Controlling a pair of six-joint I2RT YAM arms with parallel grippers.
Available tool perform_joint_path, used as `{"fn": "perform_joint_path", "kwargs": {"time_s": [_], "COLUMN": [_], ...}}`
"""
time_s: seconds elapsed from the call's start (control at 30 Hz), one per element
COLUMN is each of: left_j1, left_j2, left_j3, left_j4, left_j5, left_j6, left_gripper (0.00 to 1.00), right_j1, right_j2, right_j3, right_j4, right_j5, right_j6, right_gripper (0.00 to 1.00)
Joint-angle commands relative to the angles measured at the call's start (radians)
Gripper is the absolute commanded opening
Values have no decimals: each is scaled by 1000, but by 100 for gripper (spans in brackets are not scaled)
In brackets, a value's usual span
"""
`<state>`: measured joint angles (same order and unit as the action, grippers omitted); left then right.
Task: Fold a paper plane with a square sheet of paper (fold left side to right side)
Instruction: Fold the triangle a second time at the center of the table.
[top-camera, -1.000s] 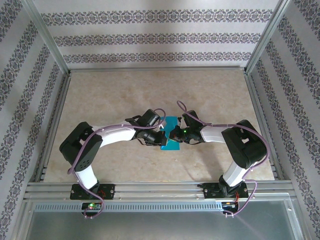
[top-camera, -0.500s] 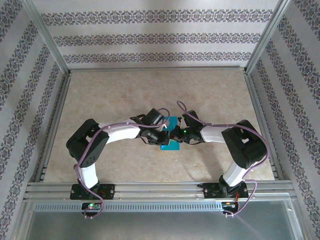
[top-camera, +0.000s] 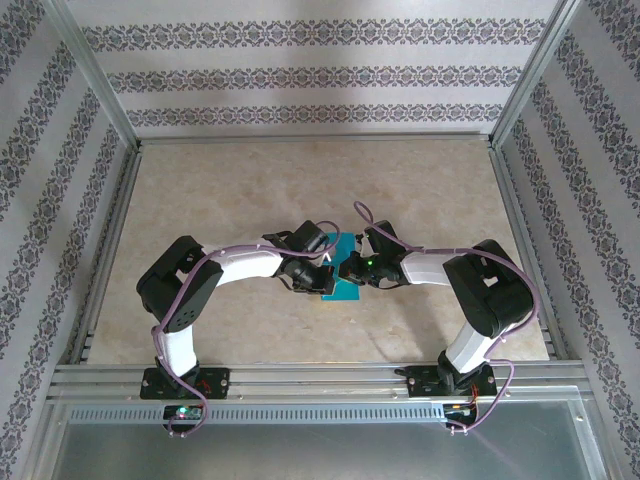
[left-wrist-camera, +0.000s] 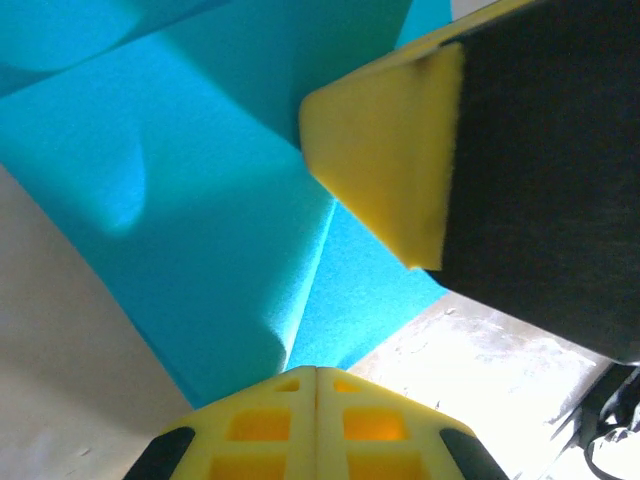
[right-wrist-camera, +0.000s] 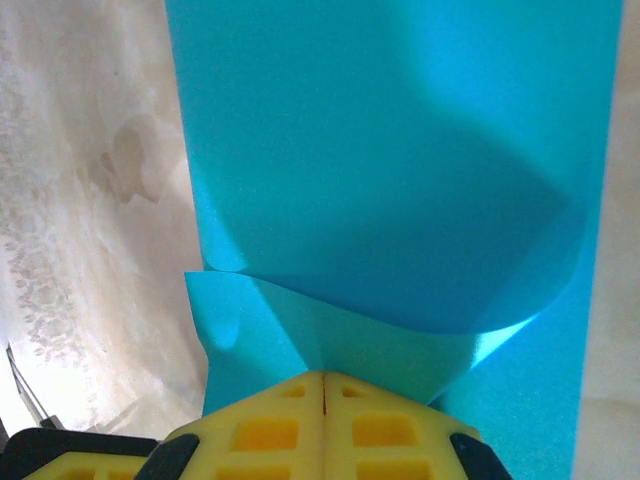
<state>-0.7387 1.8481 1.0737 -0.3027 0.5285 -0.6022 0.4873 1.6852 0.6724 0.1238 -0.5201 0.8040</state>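
Note:
The square sheet of paper (top-camera: 344, 291) is teal-blue and lies mid-table, partly folded, with one layer curled up over another. My left gripper (top-camera: 327, 273) comes in from the left and my right gripper (top-camera: 352, 268) from the right, and their tips almost meet over the sheet. In the left wrist view the left gripper (left-wrist-camera: 316, 371) is shut with the rolled-over paper (left-wrist-camera: 200, 200) ending at its tip, and a right gripper fingertip (left-wrist-camera: 395, 150) is close above. In the right wrist view the right gripper (right-wrist-camera: 323, 374) is shut, with a lower layer of the paper (right-wrist-camera: 400, 150) running into its tip.
The beige marbled tabletop (top-camera: 300, 180) surrounds the sheet on all sides. Metal frame rails (top-camera: 300, 375) run along the near edge, and patterned walls close in the back and sides.
The left arm has lowered its gripper over the sheet. About as much teal paper shows between the grippers as before. The right arm stays still.

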Motion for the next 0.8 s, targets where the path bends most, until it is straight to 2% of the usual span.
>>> {"fn": "perform_joint_path", "kwargs": {"time_s": [0.0,0.77], "left_j1": [-8,-8], "left_j2": [16,14], "left_j3": [23,-3], "left_j4": [-44,-42], "left_j5": [-25,-43], "left_j6": [30,31], "left_gripper": [6,5], "right_j1": [7,7], "right_j2": [22,26], "right_j3": [-21,-18], "right_j4": [-54,-59], "right_j5": [34,34], "right_j6": [-28,-28], "right_gripper": [0,0]}}
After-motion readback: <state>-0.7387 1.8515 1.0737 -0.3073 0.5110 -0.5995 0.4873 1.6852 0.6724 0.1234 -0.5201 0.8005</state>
